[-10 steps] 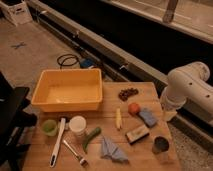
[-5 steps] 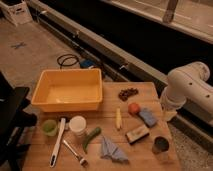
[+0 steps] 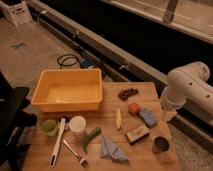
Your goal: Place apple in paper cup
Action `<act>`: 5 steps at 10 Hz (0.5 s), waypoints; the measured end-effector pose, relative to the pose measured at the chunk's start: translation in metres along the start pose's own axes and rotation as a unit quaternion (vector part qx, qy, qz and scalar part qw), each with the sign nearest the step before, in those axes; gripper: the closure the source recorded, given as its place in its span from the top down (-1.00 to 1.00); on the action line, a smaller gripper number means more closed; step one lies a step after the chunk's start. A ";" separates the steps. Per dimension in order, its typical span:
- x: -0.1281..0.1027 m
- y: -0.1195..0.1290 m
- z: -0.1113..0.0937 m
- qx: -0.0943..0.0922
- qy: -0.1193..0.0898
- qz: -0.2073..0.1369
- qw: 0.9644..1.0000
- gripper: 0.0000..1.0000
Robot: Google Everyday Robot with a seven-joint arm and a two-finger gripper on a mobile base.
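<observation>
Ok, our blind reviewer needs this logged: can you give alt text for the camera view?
The white robot's gripper hangs at the right edge of a wooden table, apart from the apple. The paper cup stands nearer the left, in front of a yellow bin, beside a green cup.

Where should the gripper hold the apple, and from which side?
Probably grip the apple across its middle, from above: it is round, sits on the table, and a blue object lies close beside it. The gripper is beside the table's right edge.
</observation>
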 end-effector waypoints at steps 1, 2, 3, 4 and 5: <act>0.002 -0.001 -0.001 0.003 -0.001 0.001 1.000 0.30; 0.006 -0.006 -0.001 0.015 -0.005 0.008 1.000 0.30; 0.008 -0.014 0.000 0.025 -0.009 0.011 1.000 0.30; 0.002 -0.030 0.005 0.034 -0.023 0.016 0.999 0.30; -0.006 -0.043 0.012 0.037 -0.037 0.019 0.998 0.30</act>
